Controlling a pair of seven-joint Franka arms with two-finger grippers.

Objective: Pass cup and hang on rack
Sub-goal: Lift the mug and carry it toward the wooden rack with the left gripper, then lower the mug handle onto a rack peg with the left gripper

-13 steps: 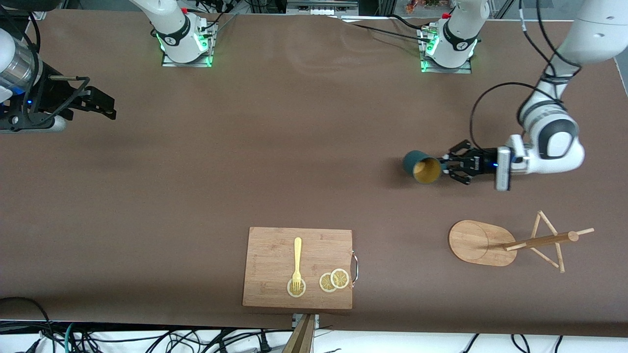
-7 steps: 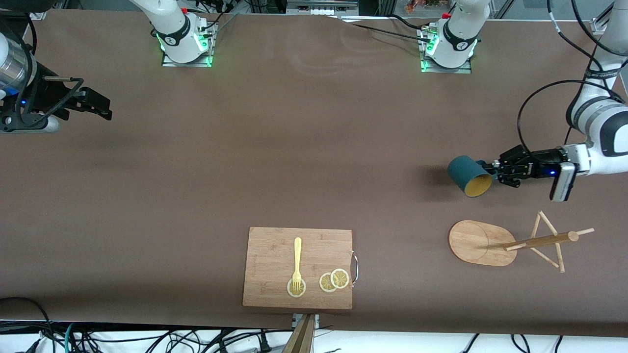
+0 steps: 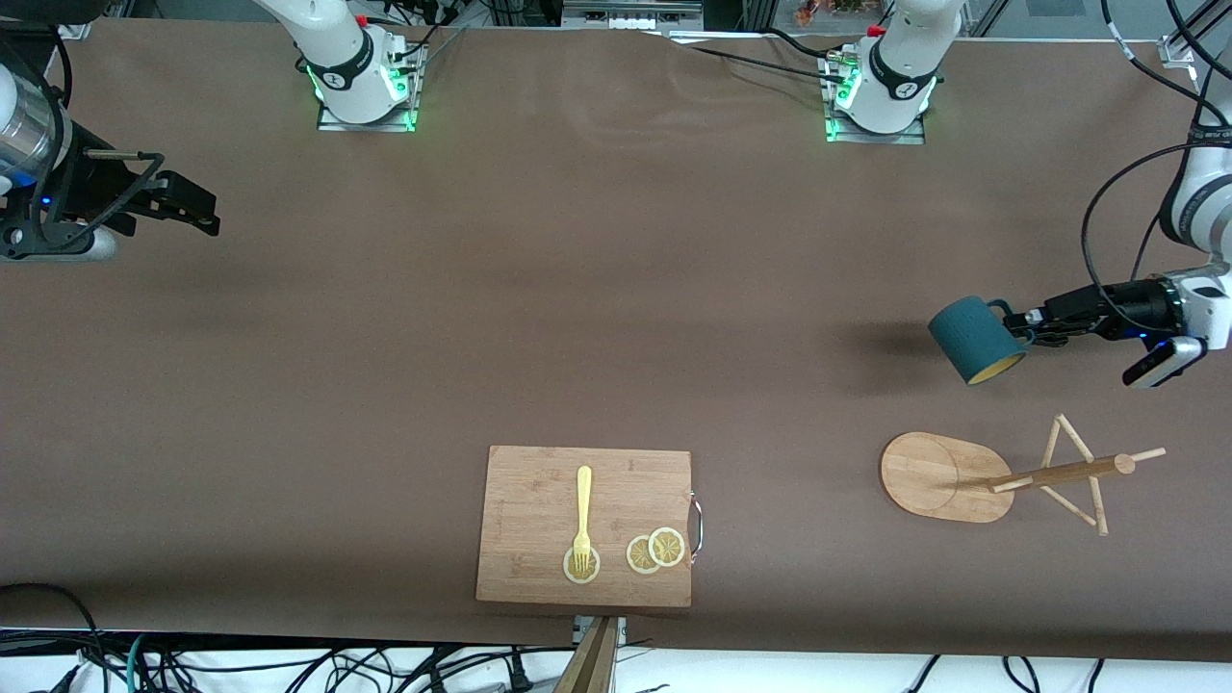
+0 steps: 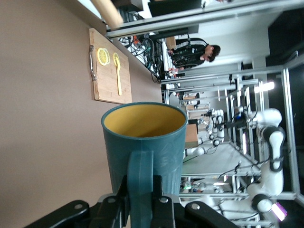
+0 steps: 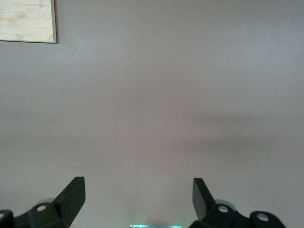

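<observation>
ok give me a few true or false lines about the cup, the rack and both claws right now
1. The left claw grips the cup by its handle. True.
2. The cup already hangs on a peg of the rack. False: it is in the air, clear of the rack, which holds nothing.
3. The right claw is open and empty. True.
4. The fork lies on the bare table. False: it lies on the cutting board, tines on a lemon slice.
5. The cup's inside is yellow. True.

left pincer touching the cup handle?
Touching. The left wrist view shows the left pincer shut on the cup handle, fingers pressed against both sides.
</observation>
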